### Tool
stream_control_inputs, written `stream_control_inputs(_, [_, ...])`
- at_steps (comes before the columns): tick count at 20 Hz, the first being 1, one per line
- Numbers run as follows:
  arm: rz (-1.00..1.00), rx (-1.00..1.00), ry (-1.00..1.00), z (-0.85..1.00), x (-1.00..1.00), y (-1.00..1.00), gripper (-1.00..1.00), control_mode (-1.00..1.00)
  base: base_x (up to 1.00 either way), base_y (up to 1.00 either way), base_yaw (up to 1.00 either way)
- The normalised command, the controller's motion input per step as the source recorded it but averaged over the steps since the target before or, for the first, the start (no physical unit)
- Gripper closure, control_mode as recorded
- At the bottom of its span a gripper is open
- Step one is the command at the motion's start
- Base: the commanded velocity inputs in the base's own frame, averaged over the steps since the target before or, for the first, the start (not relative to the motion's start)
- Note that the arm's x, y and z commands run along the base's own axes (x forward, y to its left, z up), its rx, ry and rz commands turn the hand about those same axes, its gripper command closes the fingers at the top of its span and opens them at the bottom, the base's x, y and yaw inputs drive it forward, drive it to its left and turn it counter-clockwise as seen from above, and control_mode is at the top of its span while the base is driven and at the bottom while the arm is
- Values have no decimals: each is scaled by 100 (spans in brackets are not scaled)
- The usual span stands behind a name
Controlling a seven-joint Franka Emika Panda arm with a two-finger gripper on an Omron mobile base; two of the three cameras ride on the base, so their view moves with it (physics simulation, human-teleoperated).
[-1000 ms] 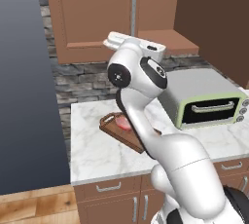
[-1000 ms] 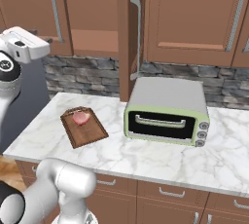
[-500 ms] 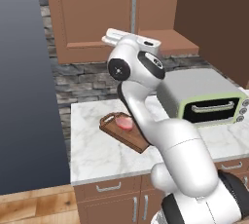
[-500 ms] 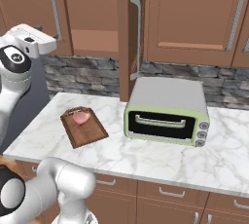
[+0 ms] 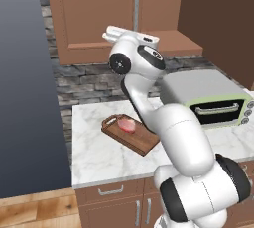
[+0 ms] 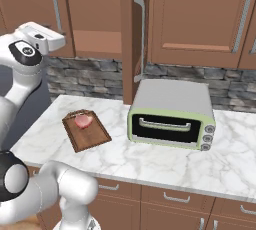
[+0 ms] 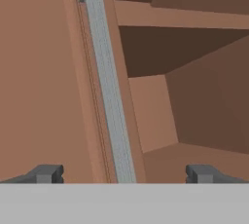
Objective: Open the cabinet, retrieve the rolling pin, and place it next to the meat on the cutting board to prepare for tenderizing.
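The cabinet hangs above the counter with its right door swung open and its left door shut. In the hand view my gripper is open, its fingertips spread either side of the left door's silver bar handle. To the handle's right lies the dark cabinet interior with a shelf. My hand sits high, close to that door. The meat lies on the cutting board on the counter below. The rolling pin is out of view.
A pale green toaster oven stands on the marble counter to the right of the board. Another wall cabinet hangs to the right. The open door's handle juts out above the oven. Base drawers run below the counter.
My hand has risen slightly and moved closer to the cabinet's left door. The gripper stayed open; board, meat and oven have not moved.
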Motion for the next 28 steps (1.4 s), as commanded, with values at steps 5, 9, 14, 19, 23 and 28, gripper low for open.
stream_control_inputs(5, [3, 0, 0, -3, 39, 1, -100, -100, 0, 0, 0])
stream_control_inputs(9, [3, 0, 0, -3, 33, 3, -100, -100, 0, 0, 0])
stream_control_inputs(14, [4, 0, 0, -3, 28, 6, -100, -100, 0, 0, 0])
stream_control_inputs(19, [5, 0, 0, -10, 28, 7, 100, -100, 0, 0, 0])
stream_control_inputs(23, [3, 0, 1, -11, 20, 8, 100, -100, 0, 0, 0])
stream_control_inputs(28, [-7, -1, 9, -15, 5, -11, 100, -100, 0, 0, 0])
